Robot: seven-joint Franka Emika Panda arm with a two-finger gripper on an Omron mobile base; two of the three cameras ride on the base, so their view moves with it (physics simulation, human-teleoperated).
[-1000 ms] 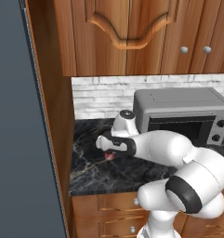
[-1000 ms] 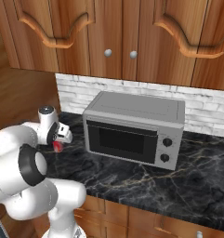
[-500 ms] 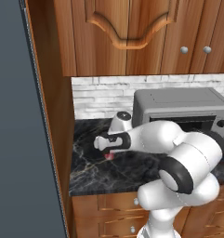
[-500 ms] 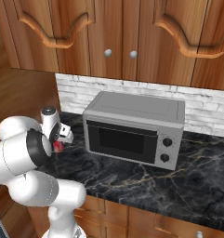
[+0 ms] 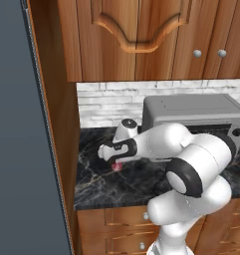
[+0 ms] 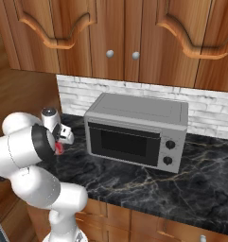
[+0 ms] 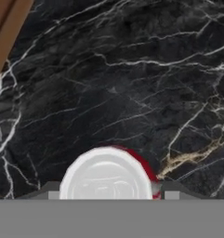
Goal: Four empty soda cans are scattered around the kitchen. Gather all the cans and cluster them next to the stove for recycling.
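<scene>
Pincer (image 7: 106, 195) tips flank a red can (image 7: 108, 179) at the bottom centre of the hand view, seemingly clamped on it, presumably for the carry to the stove. In the left base view the can (image 5: 116, 166) sits at centre left on the black marble counter (image 5: 136, 184), under the lowered hand. Farther back, a toaster oven (image 6: 134, 130) stands against the brick wall.

Both base views look forward and down from behind the arm, left and right, sharing the counter's (image 5: 141, 182) left end; hand view looks closely straight down onto it.
</scene>
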